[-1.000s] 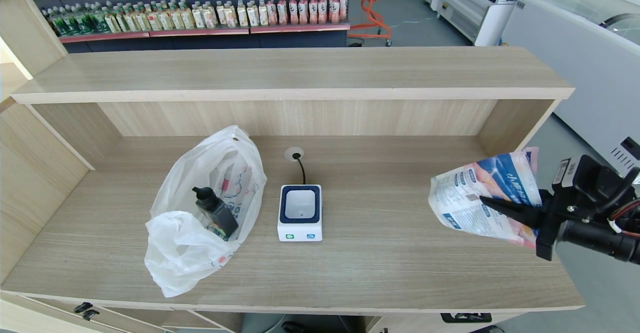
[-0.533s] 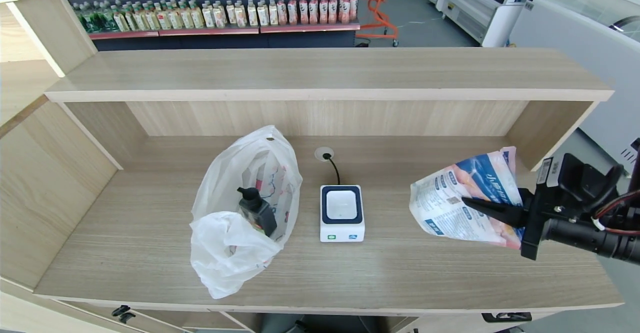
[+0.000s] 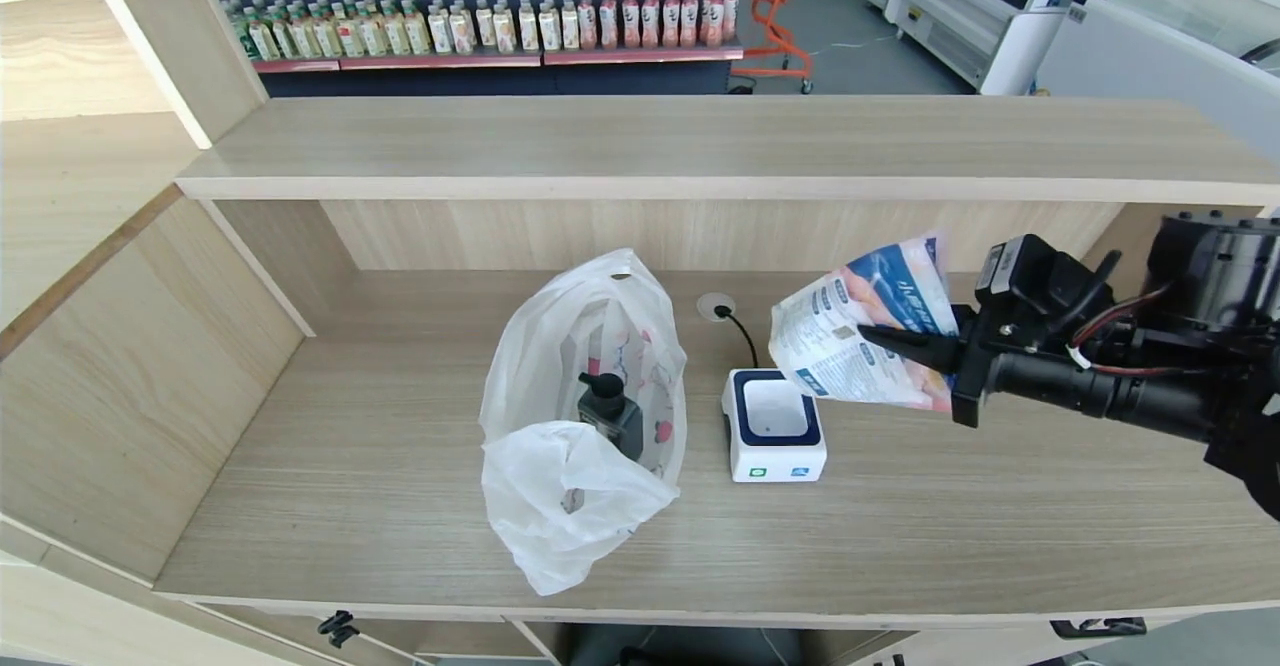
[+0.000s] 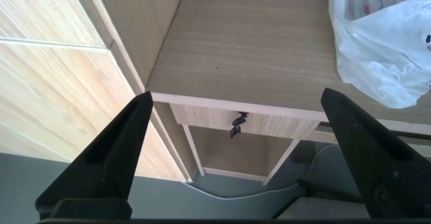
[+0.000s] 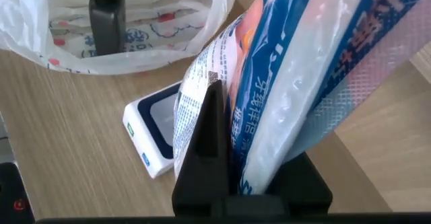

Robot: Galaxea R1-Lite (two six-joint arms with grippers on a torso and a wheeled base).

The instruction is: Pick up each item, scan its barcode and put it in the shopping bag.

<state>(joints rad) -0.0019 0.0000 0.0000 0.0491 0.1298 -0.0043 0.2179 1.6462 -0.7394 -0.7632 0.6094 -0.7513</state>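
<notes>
The right gripper [image 3: 900,346] clamped a packet [image 3: 880,296] in the air just above the scanner's [image 3: 775,426] far right corner. The shopping bag [image 3: 560,496], holding a dark bottle [image 3: 610,416], lay just left of the scanner. The left gripper [image 4: 237,96] gaped wide.

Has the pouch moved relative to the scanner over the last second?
Yes. The pouch in the right tool moved left, closing on the scanner.

Light wood-grain counter [image 3: 380,466], raised back ledge [image 3: 700,141] across frame centre. Upper left: red-edged shelf [image 3: 500,58] lined with bottles [image 3: 480,26]. Top centre: orange trolley [image 3: 775,6] on grey floor [image 3: 860,56]. Upper right: white chest freezers [image 3: 1150,66].
</notes>
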